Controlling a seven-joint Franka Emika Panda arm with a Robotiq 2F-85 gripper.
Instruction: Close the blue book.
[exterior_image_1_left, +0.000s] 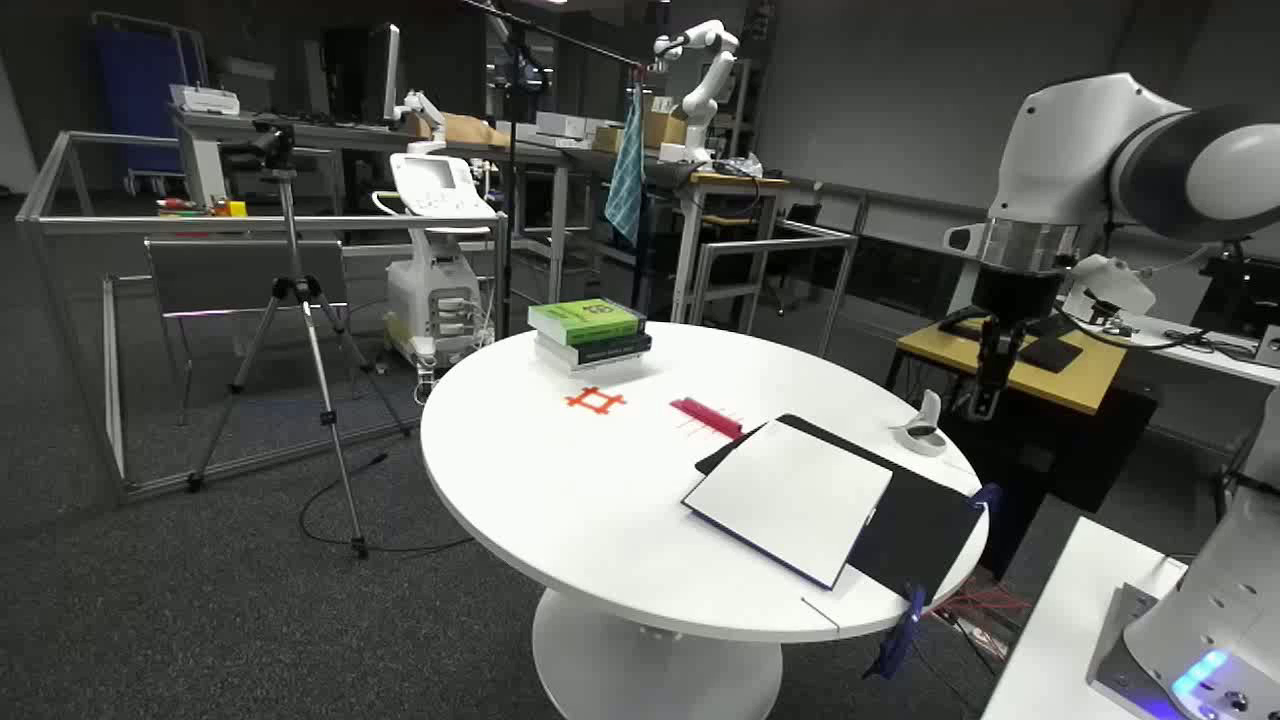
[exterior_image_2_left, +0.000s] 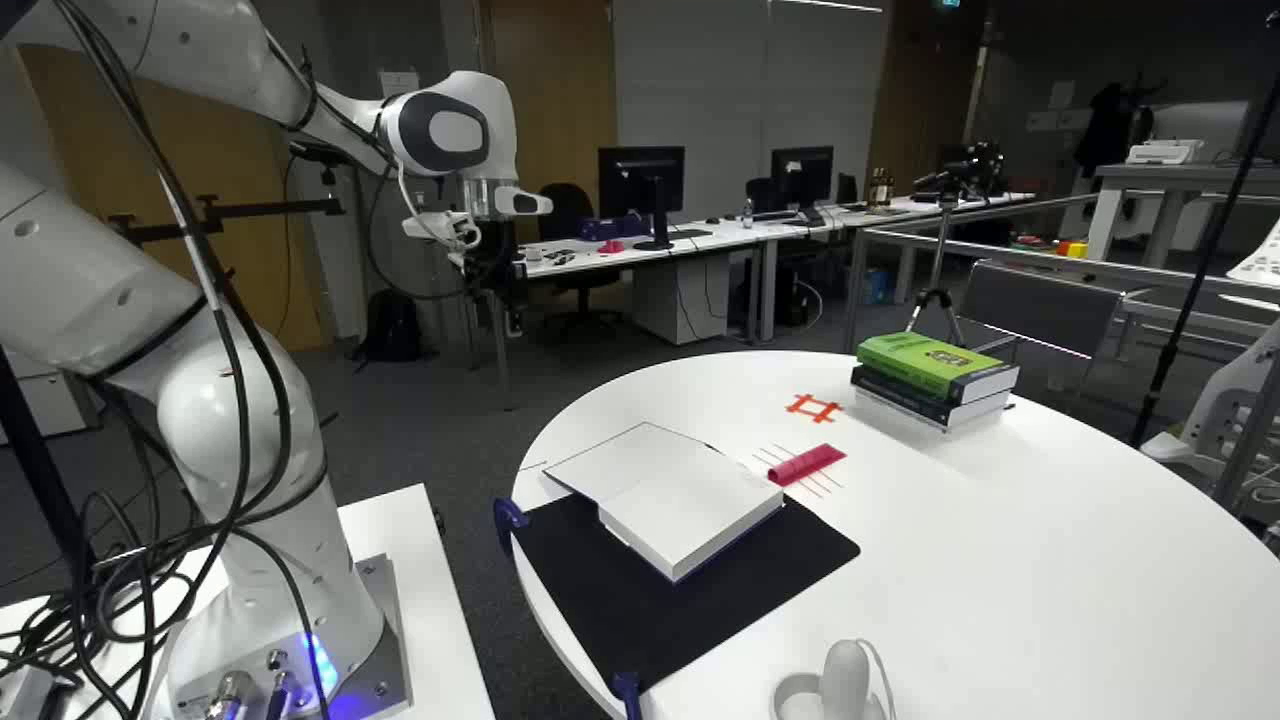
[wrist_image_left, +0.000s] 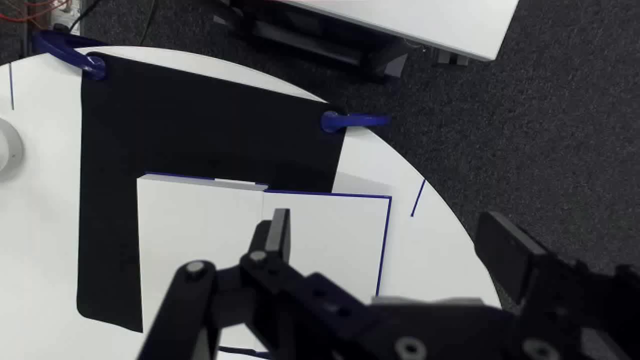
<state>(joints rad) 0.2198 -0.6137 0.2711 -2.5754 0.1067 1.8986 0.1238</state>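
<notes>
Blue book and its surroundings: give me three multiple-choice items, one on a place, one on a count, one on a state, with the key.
1. Where in its stack is the green book?
A) bottom
B) middle
C) top

2. How many blue clamps sit at corners of the black mat?
A) four
B) two
C) six

3. The blue book is:
A) open
B) shut
C) standing upright

1 C: both exterior views show it uppermost.
2 B: the wrist view shows one at each of two corners.
3 A: its white pages lie face up.

The arm (exterior_image_2_left: 192, 410) is white (the gripper (wrist_image_left: 393, 241) black).
</notes>
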